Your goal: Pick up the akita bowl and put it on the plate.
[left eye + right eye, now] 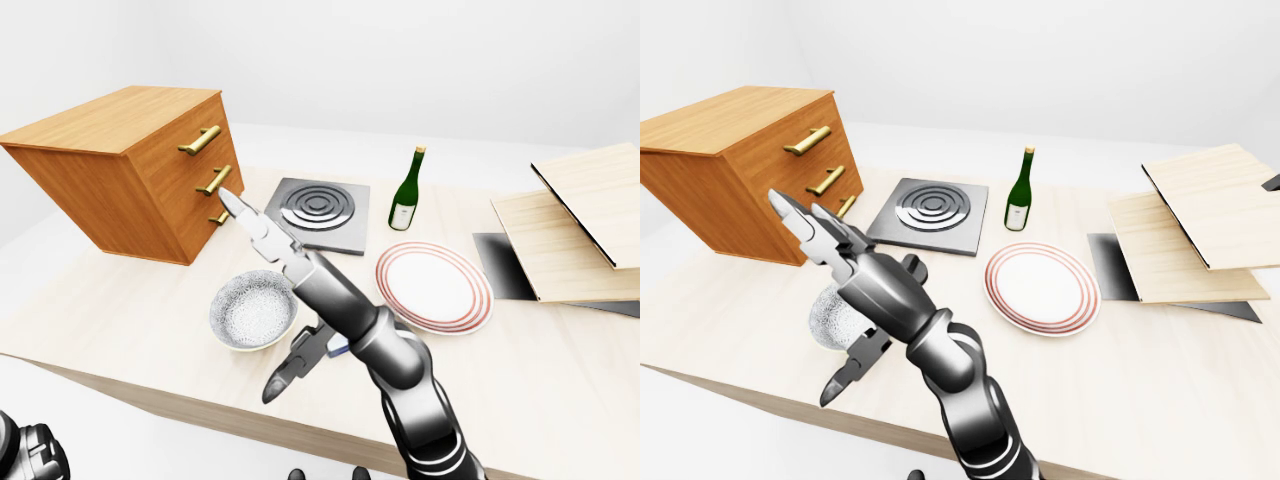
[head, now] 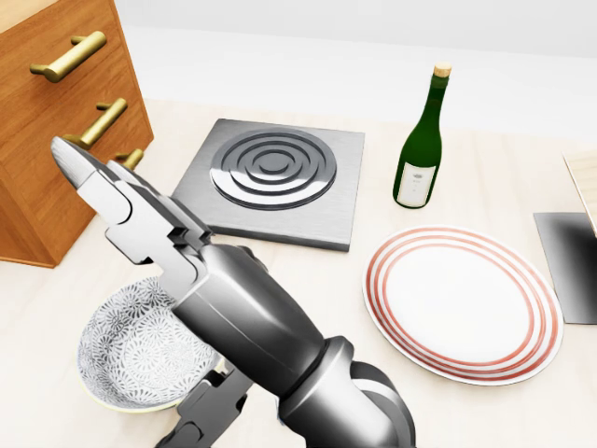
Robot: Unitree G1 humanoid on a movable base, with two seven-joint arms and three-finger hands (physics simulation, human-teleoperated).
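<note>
The akita bowl [image 1: 250, 312], white with a fine grey pattern inside, stands on the pale table [image 1: 120, 320], left of centre in the left-eye view. The plate [image 1: 434, 287], white with red rings, lies to its right and holds nothing. My right hand [image 1: 250, 295] reaches in from the bottom and hangs over the bowl's right side, open. Two fingers [image 1: 245, 215] point up-left and the thumb [image 1: 285, 370] points down-left. The fingers are spread and hold nothing. A dark part of my left arm [image 1: 30, 455] shows at the bottom-left corner, but its fingers are not clear.
A wooden drawer cabinet [image 1: 120, 170] stands at the left, just above the bowl. A grey hotplate [image 1: 318, 213] and a green wine bottle [image 1: 406, 190] sit above the bowl and plate. Stacked wooden boards [image 1: 570, 230] over a dark panel [image 1: 500, 265] fill the right.
</note>
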